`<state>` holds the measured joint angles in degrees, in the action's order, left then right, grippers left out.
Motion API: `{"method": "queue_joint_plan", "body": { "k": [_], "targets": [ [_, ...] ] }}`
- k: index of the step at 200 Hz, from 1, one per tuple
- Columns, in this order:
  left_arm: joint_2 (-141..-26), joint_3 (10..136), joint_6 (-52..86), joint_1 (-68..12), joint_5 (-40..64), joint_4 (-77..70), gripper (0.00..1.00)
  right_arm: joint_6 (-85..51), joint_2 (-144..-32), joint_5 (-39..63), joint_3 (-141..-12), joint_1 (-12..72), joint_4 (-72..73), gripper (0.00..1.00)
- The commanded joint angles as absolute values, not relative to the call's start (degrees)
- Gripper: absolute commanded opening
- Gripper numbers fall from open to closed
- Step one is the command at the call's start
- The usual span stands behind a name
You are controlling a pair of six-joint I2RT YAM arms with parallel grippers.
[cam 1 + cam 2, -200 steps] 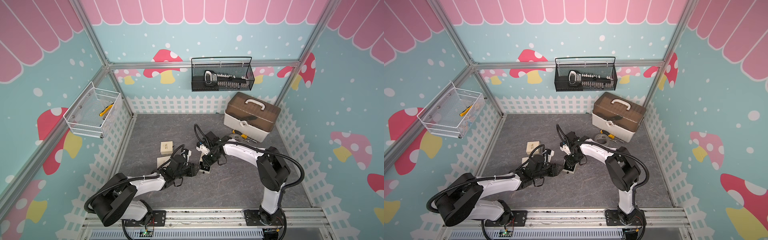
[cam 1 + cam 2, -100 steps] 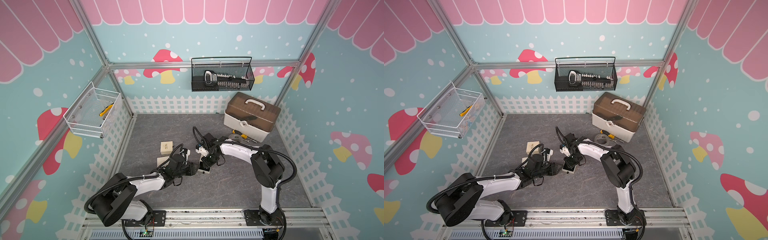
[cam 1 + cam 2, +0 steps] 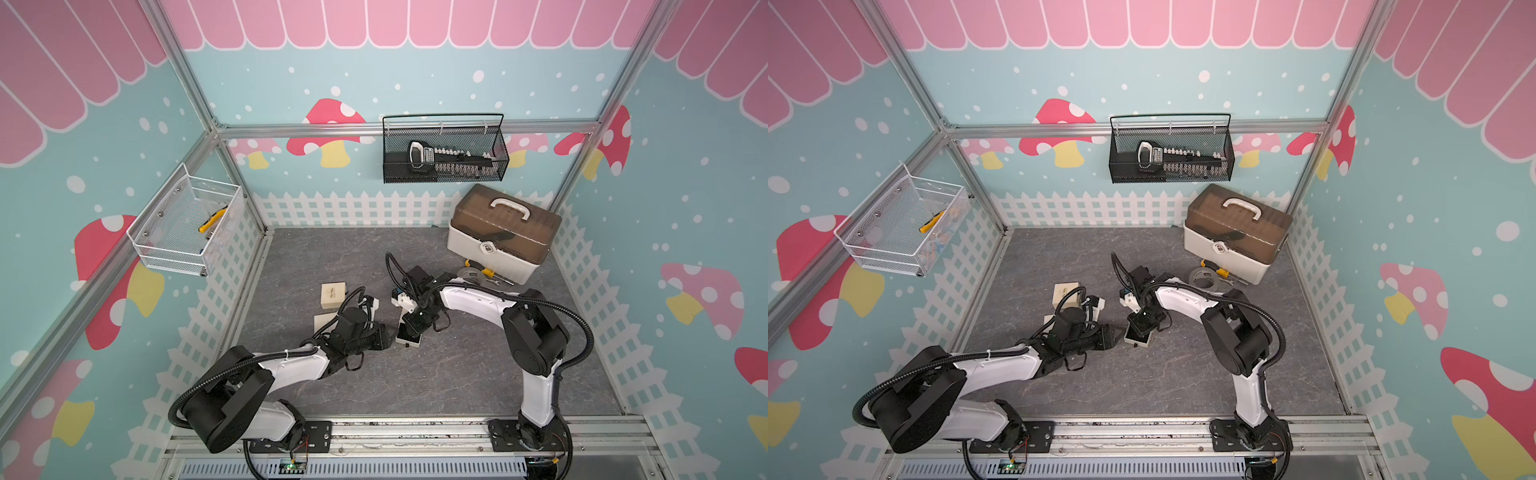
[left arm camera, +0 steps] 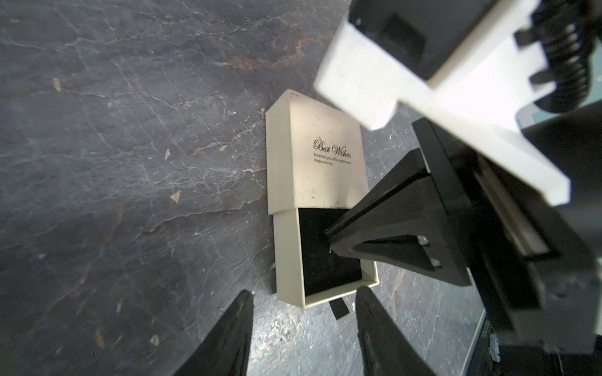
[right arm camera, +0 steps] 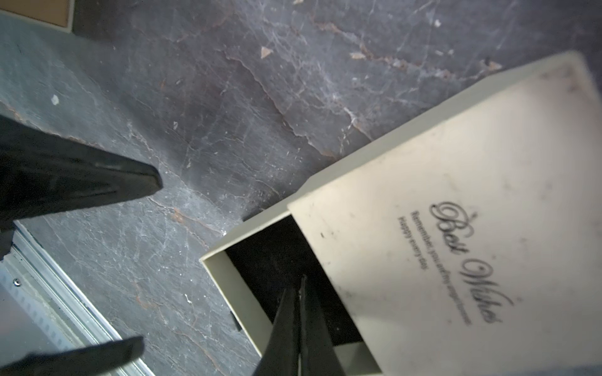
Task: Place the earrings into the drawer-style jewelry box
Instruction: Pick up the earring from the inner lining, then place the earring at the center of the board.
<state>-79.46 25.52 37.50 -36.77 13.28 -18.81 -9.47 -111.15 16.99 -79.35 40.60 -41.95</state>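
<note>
Your right claw [image 5: 299,281] is pinched shut in the black-lined drawer [image 4: 288,260] of the beige cardboard box [image 4: 312,162], can't tell if it's gripping anything. Your left claw [image 4: 303,293] is open and empty.

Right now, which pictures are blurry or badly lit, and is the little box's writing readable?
Left wrist view: jewelry box sharp, "Best Wishes" readable; the white arm housing near the lens is blurred and overexposed; the drawer's black lining shows no detail. Right wrist view: soft throughout, lettering smeared yet legible. Both top views: evenly lit, crisp.
</note>
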Motion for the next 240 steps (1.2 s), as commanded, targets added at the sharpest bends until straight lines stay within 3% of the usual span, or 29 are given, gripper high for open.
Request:
{"method": "queue_joint_plan", "body": {
  "k": [1, 67, 117, 171, 240],
  "targets": [
    [-77.35, 26.06, 35.98, -36.10, 13.07, -16.90, 0.52, -10.79, -106.00, 18.04, -78.80, 40.44, -40.31, 0.00],
    [-76.57, 31.15, 32.37, -35.66, 14.75, -12.59, 0.52, -22.99, -90.36, 25.44, -59.49, 33.58, -23.65, 0.00],
    [-83.07, 37.42, 31.79, -42.20, 15.00, -13.75, 0.52, -34.98, -78.08, 32.85, -39.04, 24.33, -6.43, 0.00],
    [-86.13, 38.94, 32.08, -46.56, 13.75, -13.33, 0.52, -43.30, -79.76, 39.22, -28.97, 20.19, 9.14, 0.00],
    [-87.29, 41.10, 30.63, -48.07, 13.18, -10.10, 0.52, -46.57, -87.93, 41.66, -26.72, 19.27, 19.40, 0.00]
  ]
}}
